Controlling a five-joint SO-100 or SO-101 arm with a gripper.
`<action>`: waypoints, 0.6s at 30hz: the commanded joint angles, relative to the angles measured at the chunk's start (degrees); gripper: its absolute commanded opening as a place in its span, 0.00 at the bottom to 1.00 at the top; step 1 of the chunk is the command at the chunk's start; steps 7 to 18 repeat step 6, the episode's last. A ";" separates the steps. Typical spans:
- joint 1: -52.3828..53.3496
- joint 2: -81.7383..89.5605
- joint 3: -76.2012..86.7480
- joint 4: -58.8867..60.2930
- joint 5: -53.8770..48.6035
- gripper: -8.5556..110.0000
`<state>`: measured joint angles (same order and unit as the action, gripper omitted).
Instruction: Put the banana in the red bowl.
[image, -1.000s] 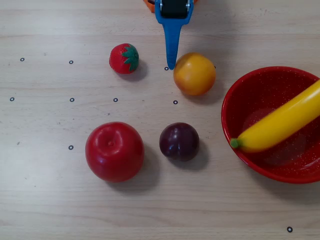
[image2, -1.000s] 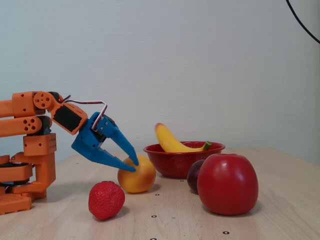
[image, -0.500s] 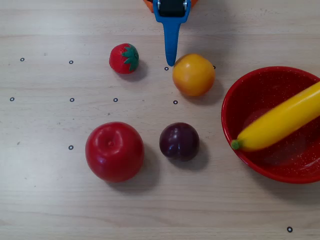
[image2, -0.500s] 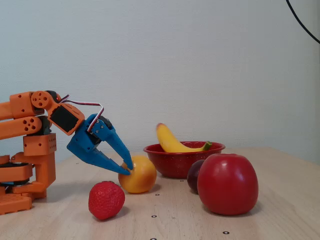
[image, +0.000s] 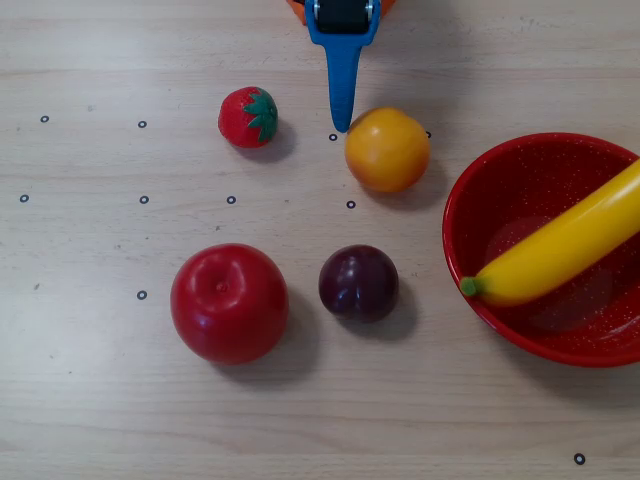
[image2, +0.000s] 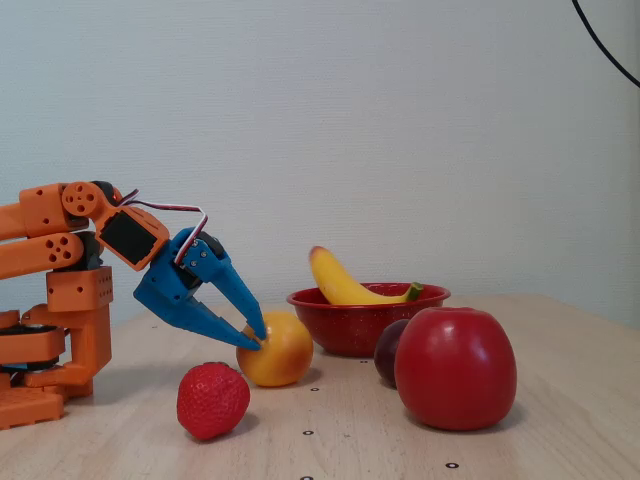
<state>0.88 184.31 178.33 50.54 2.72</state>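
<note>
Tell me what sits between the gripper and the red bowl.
In the overhead view, the round yellow-orange fruit lies between the gripper and the red bowl, which holds the banana.

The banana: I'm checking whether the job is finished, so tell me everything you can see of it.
The banana is a long, curved, glossy yellow fruit that looks like plastic, with a green stem tip. It lies tilted across the red bowl. The stem end rests on the near rim in the overhead view, and the other end rises above the far rim in the fixed view. Nothing but the bowl touches it. The gripper is away from it, beside the orange.
</note>
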 joint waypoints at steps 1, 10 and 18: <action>-0.97 0.79 0.35 0.09 0.18 0.07; -0.97 0.79 0.35 0.09 0.18 0.07; -0.97 0.79 0.35 0.09 0.18 0.07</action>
